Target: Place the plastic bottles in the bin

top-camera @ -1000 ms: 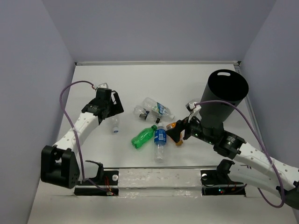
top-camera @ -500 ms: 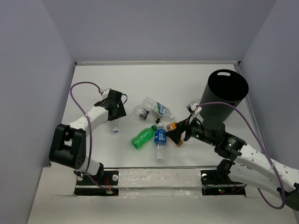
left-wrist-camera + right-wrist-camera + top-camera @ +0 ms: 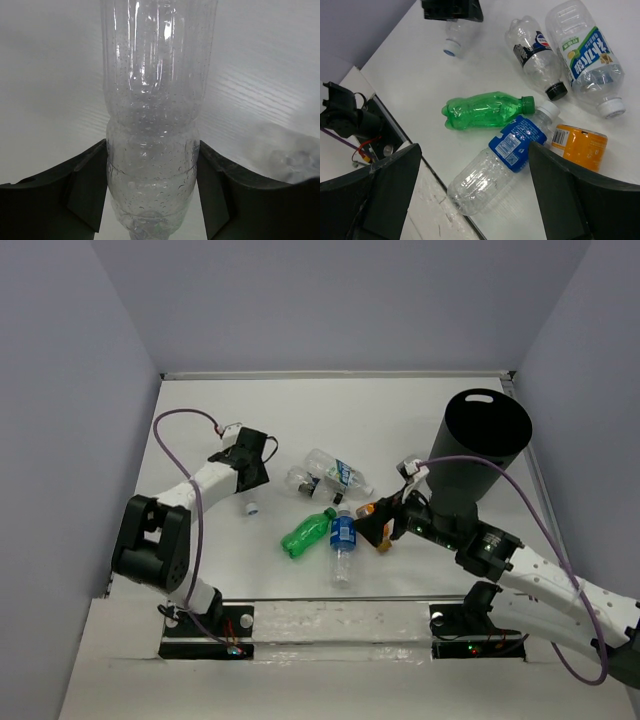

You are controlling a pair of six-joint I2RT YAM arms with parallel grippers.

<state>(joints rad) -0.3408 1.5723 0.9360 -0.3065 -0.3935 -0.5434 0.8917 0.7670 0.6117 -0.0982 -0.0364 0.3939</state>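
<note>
Black fingers [image 3: 85, 192] of the left gripper [image 3: 152, 200] press against both sides of a clear bottle [image 3: 152, 125], which fills the centre of the left wrist view; the jaws are closed on its ribbed, droplet-speckled body. In the overhead view this gripper sits left of centre, and the bottle's white cap pokes out just below it, over the white table [image 3: 400, 410].

The right gripper [image 3: 475, 165] hangs with its jaws spread wide, holding nothing. Its two dark fingers frame the bottom corners of the right wrist view, and between them, lying on the table, are a green bottle [image 3: 487, 109] at centre, a blue-labelled bottle [image 3: 500, 160] just below it, and an orange bottle [image 3: 580, 145] at right, touching the blue-labelled one near its white cap. The gripper touches none of them.

At the upper right of that view lie a white-capped bottle [image 3: 585, 55] and, beside it, a black-capped bottle [image 3: 535, 52].

The bin [image 3: 450, 485] stands upright at the right of the overhead view, its oval handle slot at the far rim, near the cluster of bottles.
</note>
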